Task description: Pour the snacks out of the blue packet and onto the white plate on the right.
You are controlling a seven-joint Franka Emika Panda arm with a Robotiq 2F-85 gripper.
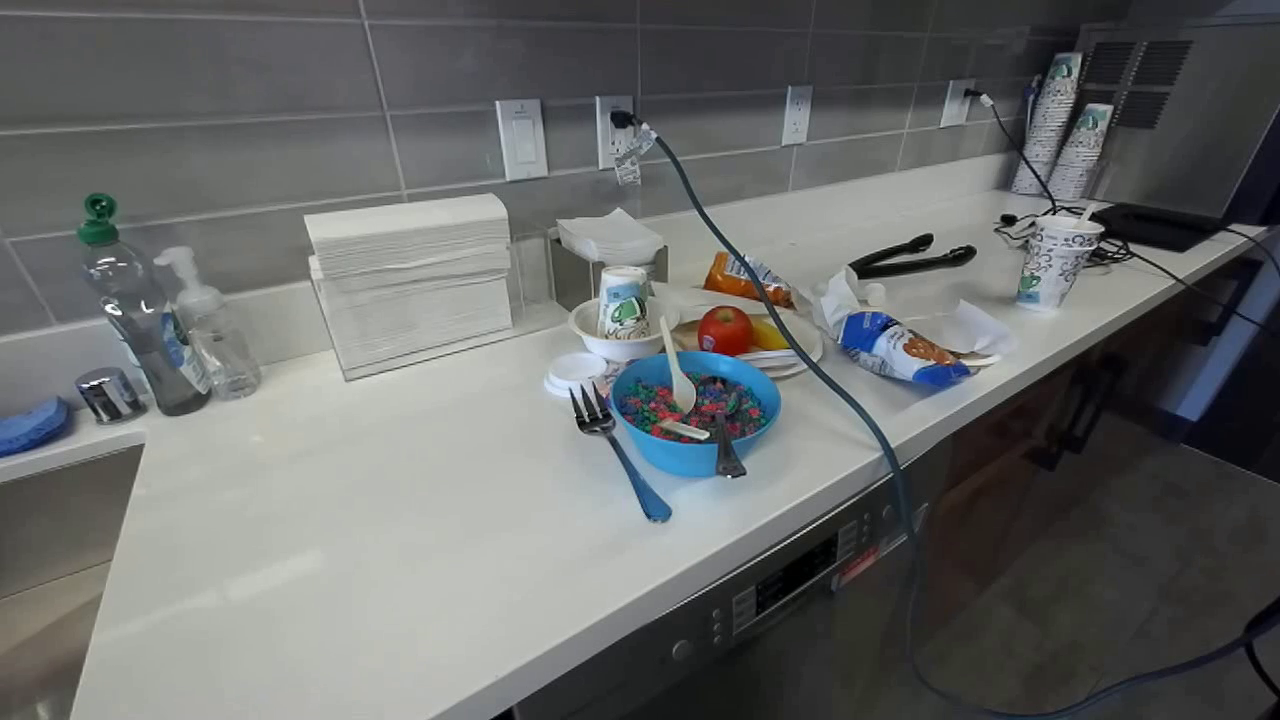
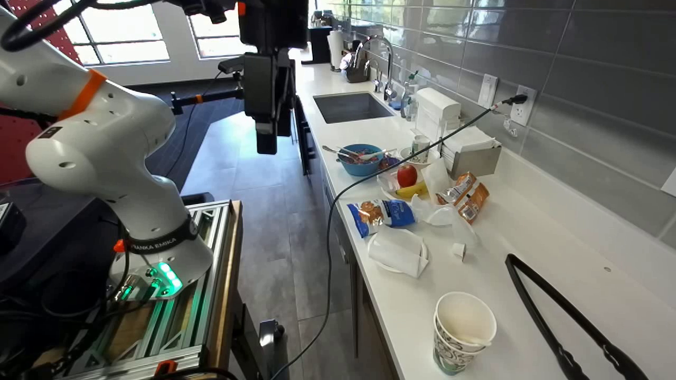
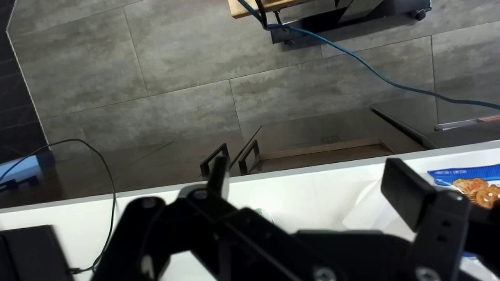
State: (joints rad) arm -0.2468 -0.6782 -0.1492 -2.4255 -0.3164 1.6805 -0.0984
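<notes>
Wrist view, left to right: black two-fingered pincer (image 3: 306,177) is held with jaws spread wide, nothing gripped, lined up with the front edge of the glossy white desk (image 3: 302,203). To pincer's right, small round white plate (image 2: 424,250) is mostly covered by thin white paper (image 2: 393,248). Past the jaws, crinkly blue-and-white foil packet (image 3: 468,183) is seen on the desk beside the plate, cut off by the frame. Its long axis is set front-to-back, roughly square to the jaw line; rightward shift plus descent is judged needed, little twist.

Containers in an exterior view, right of and below pincer: round blue plastic bowl (image 2: 359,169), filled with multicoloured bits; broad white plate (image 2: 390,186) with red apple (image 2: 406,176) and yellow banana (image 2: 412,191); patterned paper cup (image 2: 451,351), pale stick (image 2: 471,341) inside. Snacks not seen; presumably in packet.
</notes>
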